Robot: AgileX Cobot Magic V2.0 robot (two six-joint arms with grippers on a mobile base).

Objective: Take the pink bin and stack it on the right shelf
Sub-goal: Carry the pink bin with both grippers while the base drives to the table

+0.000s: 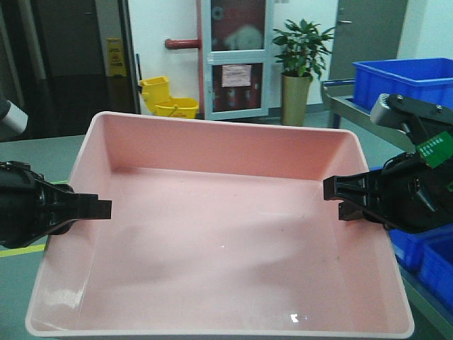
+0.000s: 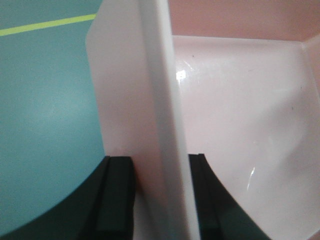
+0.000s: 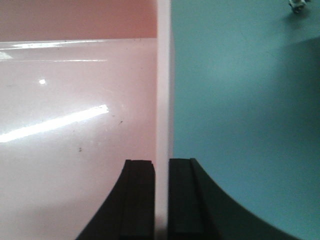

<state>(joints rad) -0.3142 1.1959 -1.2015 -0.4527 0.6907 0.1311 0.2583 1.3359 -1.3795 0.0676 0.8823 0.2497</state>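
Clamped tight on bin (image 1: 226,234) side walls with left pincer (image 1: 102,207) and right pincer (image 1: 334,200). Grab done; stacking on right shelf not yet done.

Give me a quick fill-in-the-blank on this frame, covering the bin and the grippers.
The bin held between the arms is ____ in colour. The left gripper and right gripper are each ____ on one of its side walls. Its inside is ____. Behind it stands a ____ mop bucket.
Missing words: pink; shut; empty; yellow.
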